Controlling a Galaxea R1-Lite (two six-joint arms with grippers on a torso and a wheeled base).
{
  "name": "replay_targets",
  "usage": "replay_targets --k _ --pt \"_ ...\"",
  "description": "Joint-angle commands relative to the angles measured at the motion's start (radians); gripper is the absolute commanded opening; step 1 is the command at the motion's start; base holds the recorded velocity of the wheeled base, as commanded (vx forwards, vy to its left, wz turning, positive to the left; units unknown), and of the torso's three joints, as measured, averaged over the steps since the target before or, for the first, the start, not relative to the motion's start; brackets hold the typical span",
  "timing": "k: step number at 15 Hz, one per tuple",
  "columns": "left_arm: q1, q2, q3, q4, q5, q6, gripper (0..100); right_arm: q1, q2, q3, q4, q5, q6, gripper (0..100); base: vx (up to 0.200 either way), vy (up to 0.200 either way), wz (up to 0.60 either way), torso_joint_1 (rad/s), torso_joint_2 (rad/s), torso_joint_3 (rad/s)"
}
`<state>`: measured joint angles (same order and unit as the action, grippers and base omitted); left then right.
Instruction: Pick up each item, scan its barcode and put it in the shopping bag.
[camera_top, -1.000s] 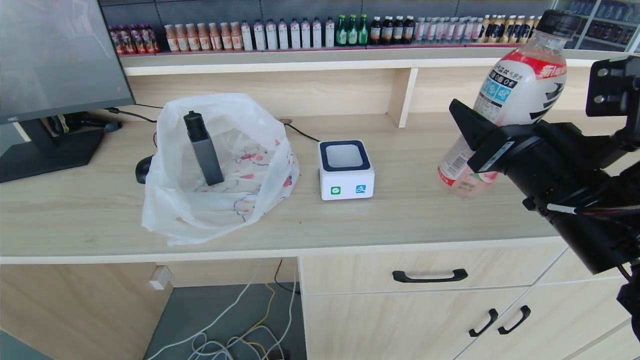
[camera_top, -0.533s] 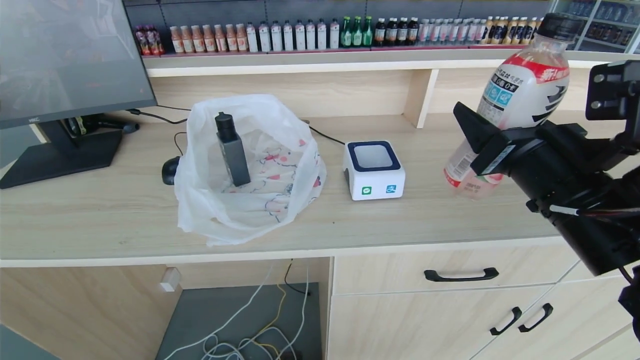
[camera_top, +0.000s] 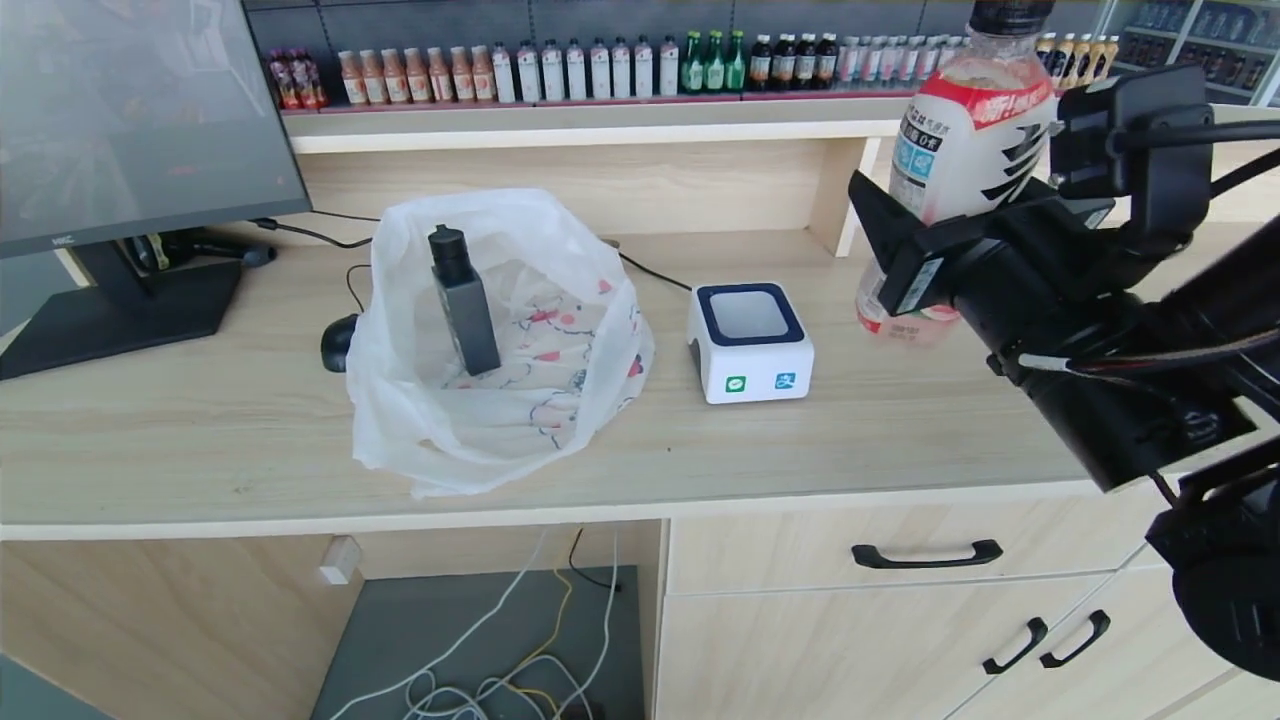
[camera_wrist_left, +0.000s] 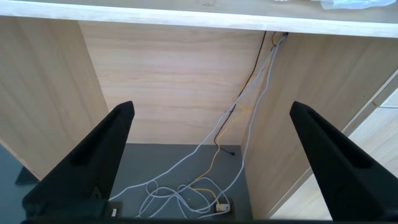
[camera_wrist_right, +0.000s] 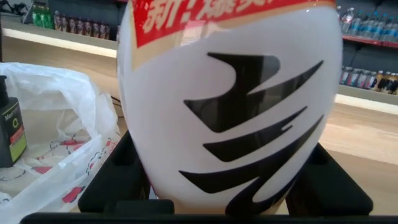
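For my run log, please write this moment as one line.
right gripper: shut on drink bottle, raised right of barcode scanner | left gripper: open, in front of counter | shopping bag: dark bottle inside

Left of the right gripper (camera_top: 955, 250), clamped on the drink bottle (camera_top: 965, 140), only the low scanner (camera_top: 749, 340) stands on the counter (camera_top: 900, 440) before the shopping bag (camera_top: 520, 430). The bag's mouth gapes upward; 1 dark bottle (camera_top: 463, 300) leans inside at its far left. A wooden divider (camera_top: 838, 195) rises beyond the scanner.
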<state>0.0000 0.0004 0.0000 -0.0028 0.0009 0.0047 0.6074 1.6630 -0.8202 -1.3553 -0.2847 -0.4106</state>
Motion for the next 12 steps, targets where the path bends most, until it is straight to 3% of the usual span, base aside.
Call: replay_targets --k 1,7,10,12 --pt "0.0 0.0 0.0 0.0 0.001 0.0 100 0.034 0.07 -0.109 0.053 -0.001 -0.076 0 0.0 0.0 0.0 0.0 0.0 0.0" --pt "0.0 0.0 0.0 0.0 0.001 0.0 100 0.057 0.087 -0.152 0.082 0.01 -0.307 0 0.0 0.0 0.0 0.0 0.0 0.0" --pt "0.0 0.0 0.0 0.0 0.001 0.0 100 0.058 0.087 -0.163 0.084 0.012 -0.353 0 0.0 0.0 0.0 0.0 0.0 0.0" --pt "0.0 0.0 0.0 0.0 0.001 0.0 100 0.058 0.077 -0.188 0.142 0.084 -0.427 0 0.0 0.0 0.0 0.0 0.0 0.0"
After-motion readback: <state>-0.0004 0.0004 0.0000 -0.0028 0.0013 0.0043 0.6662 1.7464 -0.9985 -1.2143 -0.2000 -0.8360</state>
